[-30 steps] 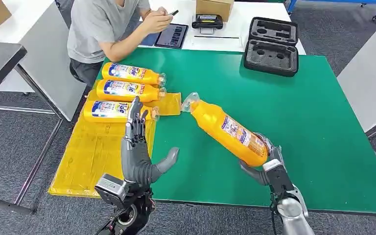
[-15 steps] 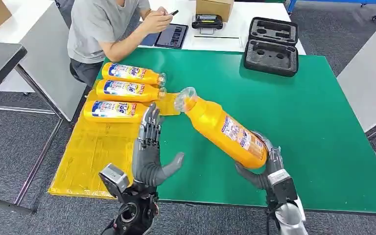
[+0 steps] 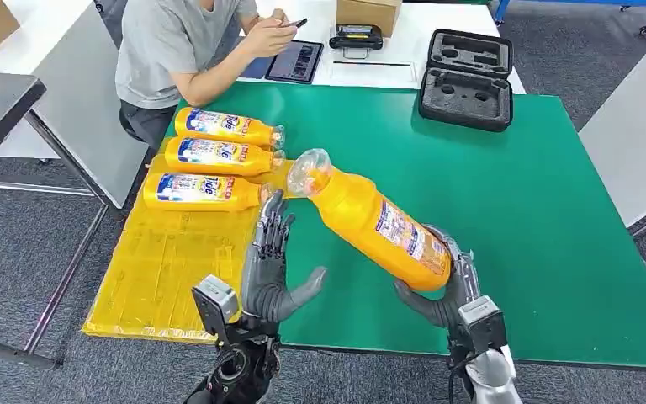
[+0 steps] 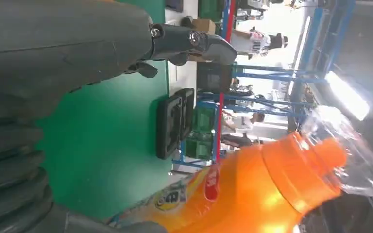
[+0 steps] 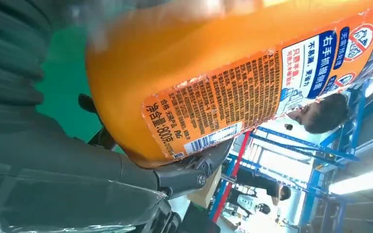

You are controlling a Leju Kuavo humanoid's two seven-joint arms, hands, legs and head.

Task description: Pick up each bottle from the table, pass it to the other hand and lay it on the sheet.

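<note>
My right hand [image 3: 446, 290] grips the base of an orange bottle [image 3: 374, 220] and holds it tilted over the green table [image 3: 513, 185], clear cap [image 3: 307, 172] pointing up and to the left. The same bottle [image 5: 223, 73] looms close in the right wrist view, and its neck [image 4: 291, 165] appears in the left wrist view. My left hand [image 3: 271, 265] stands open, fingers up, palm toward the bottle, just left of it and apart from it. Three orange bottles [image 3: 219, 156] lie side by side on the yellow sheet [image 3: 168, 261] at the table's left.
A person in a grey shirt [image 3: 177, 42] sits at the far left corner with a phone. A tablet [image 3: 296, 61], a black device [image 3: 356, 38] and an open black foam case [image 3: 467, 80] lie at the back. A cardboard box [image 3: 368, 13] stands behind.
My right hand has raised the bottle and swung its cap end leftward. My left hand has moved right, closing the gap to the bottle.
</note>
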